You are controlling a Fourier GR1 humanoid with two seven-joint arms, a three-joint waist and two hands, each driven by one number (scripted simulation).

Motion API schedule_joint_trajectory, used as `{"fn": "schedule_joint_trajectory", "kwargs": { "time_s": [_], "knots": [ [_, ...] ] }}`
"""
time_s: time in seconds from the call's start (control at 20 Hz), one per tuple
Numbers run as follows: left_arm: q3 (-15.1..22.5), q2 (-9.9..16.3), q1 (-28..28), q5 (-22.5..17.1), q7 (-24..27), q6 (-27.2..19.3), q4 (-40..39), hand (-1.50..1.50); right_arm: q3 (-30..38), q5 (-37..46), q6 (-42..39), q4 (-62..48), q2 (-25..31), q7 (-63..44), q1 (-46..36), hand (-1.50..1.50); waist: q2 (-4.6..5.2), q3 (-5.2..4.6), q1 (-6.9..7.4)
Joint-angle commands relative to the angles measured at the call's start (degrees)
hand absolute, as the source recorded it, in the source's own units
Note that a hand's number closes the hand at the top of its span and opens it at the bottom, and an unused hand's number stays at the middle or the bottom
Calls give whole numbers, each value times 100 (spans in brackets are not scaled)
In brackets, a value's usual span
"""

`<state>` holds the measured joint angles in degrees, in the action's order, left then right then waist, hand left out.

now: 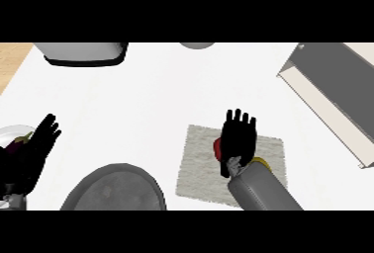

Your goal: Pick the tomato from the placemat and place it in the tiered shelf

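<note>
A: In the head view, do we find any brand, label or writing we can read?

B: None that we can make out on anything on the counter (146, 94).

A: Then where do we put the tomato (217, 147)?

B: On the placemat (199, 168), which lies toward the counter's near edge, right of the middle. We see only a red sliver of it at the left side of the right hand (237, 141); the hand covers the rest.

A: And how do we describe that hand?

B: It lies over the tomato with its fingers stretched toward the far edge, straight and relaxed, not curled round anything that we can see. Whether the palm touches the tomato, we cannot tell.

A: There is something yellow (261, 162) by the wrist.

B: Yes, on the placemat, mostly hidden by the grey forearm; we cannot say what it is.

A: The left hand (40, 143)?

B: At the counter's left edge, fingers up and slack, holding nothing. It partly hides a white plate (11, 133) with an eggplant on it.

A: And the tiered shelf (332, 94)?

B: At the counter's far right corner, well apart from the tomato, running slantwise and cut off at the right edge.

A: What else is cut off?

B: A grey round plate (116, 190) at the near edge, a white container with a black rim (84, 53) at the far left, and a small grey object (197, 45) at the far edge, too little of it showing to name.
</note>
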<state>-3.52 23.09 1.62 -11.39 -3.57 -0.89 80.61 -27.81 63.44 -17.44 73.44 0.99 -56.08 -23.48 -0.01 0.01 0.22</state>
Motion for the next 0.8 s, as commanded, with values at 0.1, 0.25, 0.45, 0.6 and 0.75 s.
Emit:
{"fn": "schedule_joint_trajectory", "kwargs": {
  "time_s": [0.1,0.25,0.45,0.6,0.75],
  "knots": [
    [-185,-49,158,23,38,285,93,0,329,165,357,-622,-77,323,192,150,5,0,12],
    [-172,-270,-392,363,19,136,-431,0,300,-3,480,-510,-97,313,56,150,4,-1,-9],
    [-160,-324,116,378,-306,118,324,0,266,373,325,-448,-42,577,280,150,-4,0,3],
    [-522,-75,-262,178,-148,445,-71,0,327,556,491,-653,-13,692,72,150,4,-1,-3],
    [-444,-275,160,290,-97,397,182,0,301,731,222,-319,90,700,-23,150,-3,0,8]
  ]
}}
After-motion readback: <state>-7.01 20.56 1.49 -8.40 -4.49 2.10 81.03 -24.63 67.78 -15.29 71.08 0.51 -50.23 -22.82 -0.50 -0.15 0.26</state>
